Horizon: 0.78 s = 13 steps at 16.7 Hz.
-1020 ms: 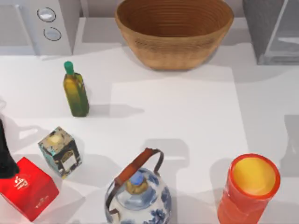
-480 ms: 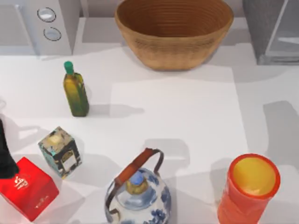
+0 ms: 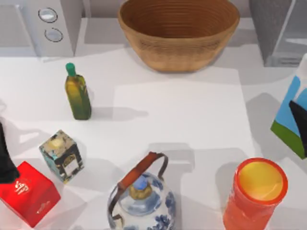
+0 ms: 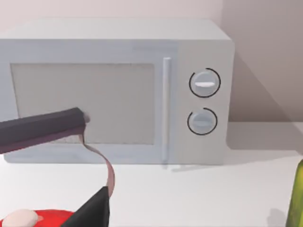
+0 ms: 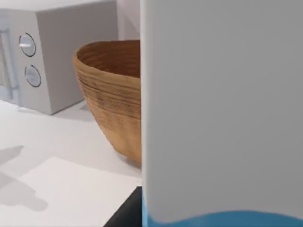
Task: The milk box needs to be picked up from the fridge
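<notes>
Milk box: I find it at the table's right edge, off the surface, tilted, green base lowermost, just out from the fridge.
Long axis: running from the green base up toward the fridge, leaning, not upright.
Right gripper: my nearer arm; dark finger laid against the carton's side, clamped on it as I judge; carton wall hard up against its wrist camera.
Left gripper: parked far across by the red box, fingers apart.
Coming move: depends on holding that tilt clear of the orange cup below.
</notes>
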Available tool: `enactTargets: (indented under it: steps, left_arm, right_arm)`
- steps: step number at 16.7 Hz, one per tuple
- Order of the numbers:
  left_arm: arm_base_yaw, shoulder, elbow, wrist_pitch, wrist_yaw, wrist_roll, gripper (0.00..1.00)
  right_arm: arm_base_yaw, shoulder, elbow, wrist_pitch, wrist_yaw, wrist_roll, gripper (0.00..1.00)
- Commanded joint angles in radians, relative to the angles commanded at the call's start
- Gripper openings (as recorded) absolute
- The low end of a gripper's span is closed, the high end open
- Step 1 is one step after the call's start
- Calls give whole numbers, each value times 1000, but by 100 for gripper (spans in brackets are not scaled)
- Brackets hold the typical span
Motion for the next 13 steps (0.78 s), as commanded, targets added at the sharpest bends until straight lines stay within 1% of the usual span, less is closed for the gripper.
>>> enactTargets:
  steps: [4, 7, 9, 13]
  left_arm:
    - [0, 0, 0, 0, 0, 0, 100]
    - [0, 0, 0, 0, 0, 0, 100]
    - [0, 0, 0, 0, 0, 0, 100]
    - [0, 0, 0, 0, 0, 0, 100]
  right_arm:
    - [-11, 266, 34, 240, -130, 1, 0]
    - [-14, 385, 52, 354, -191, 0, 0]
    - [-14, 413, 57, 383, -208, -1, 0]
    - [-11, 411, 52, 381, -206, 1, 0]
